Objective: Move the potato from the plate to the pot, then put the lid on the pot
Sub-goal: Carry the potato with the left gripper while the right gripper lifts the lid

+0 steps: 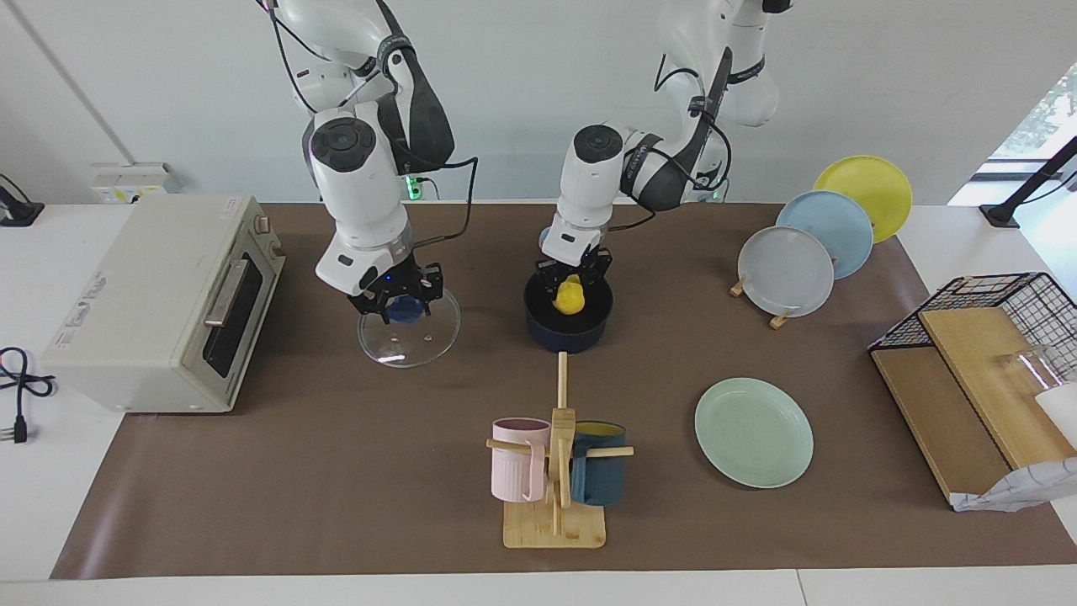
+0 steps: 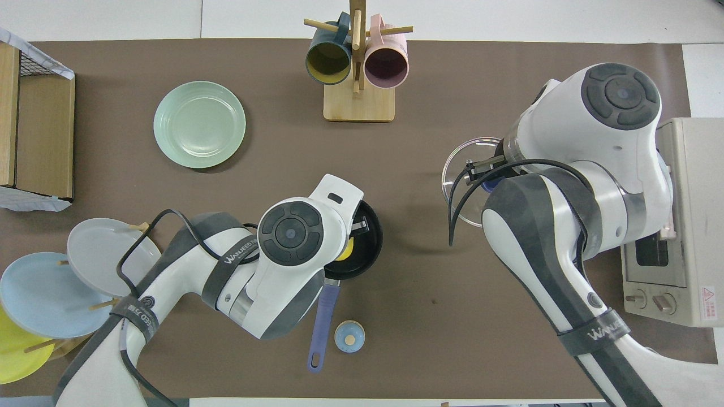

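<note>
The yellow potato hangs inside the rim of the dark navy pot, and my left gripper is shut on it from above. In the overhead view only a sliver of the potato shows under the left wrist, with the pot's rim and blue handle beside it. The mint-green plate lies bare, toward the left arm's end of the table. My right gripper is shut on the blue knob of the glass lid, which hangs tilted well above the table between oven and pot.
A toaster oven stands at the right arm's end. A wooden mug rack with a pink and a teal mug stands farther from the robots than the pot. A small bell sits by the pot handle. Upright rack plates and a wire basket stand at the left arm's end.
</note>
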Available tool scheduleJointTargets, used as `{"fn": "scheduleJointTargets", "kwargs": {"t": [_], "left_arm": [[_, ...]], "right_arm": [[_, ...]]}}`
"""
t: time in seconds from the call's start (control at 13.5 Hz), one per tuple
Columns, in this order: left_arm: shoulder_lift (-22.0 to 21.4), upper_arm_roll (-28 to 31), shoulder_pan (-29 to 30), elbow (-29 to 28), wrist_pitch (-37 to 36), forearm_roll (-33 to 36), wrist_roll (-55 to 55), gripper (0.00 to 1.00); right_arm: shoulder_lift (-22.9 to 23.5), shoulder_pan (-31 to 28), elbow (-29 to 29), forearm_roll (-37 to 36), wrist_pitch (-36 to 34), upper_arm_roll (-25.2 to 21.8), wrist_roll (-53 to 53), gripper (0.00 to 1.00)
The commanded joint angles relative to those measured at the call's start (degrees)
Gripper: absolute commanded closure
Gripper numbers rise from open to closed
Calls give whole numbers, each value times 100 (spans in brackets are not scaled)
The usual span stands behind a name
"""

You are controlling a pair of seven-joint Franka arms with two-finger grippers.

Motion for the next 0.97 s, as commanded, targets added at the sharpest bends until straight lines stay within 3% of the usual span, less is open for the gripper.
{"fn": "scheduleJointTargets", "kwargs": {"t": [0.0,0.22,0.52,0.59,0.67,0.74,0.82,0.89], "left_arm": [[95,126,-110,-100,247,32,-54,100],[368,126,-224,-100,406,242,-54,100],[369,126,-259,-100,362,243,182,100],[369,126,-250,-100,319,243,358,95],[360,126,-242,-100,301,243,403,65],[360,126,-242,-91,274,243,403,17],[325,126,-215,-82,231,243,456,0],[255,126,-163,-30,56,243,587,0]], "right_arm": [[29,5,129,-22,-97,4,120,100],[29,22,129,-31,-61,4,296,100],[29,128,129,-31,-79,4,305,100],[29,128,129,-31,-79,4,305,100],[29,128,129,-31,-70,4,305,100],[29,128,138,-31,-79,4,305,100],[29,128,147,-31,-70,4,305,100],[29,136,164,-31,-79,4,305,100]]}}
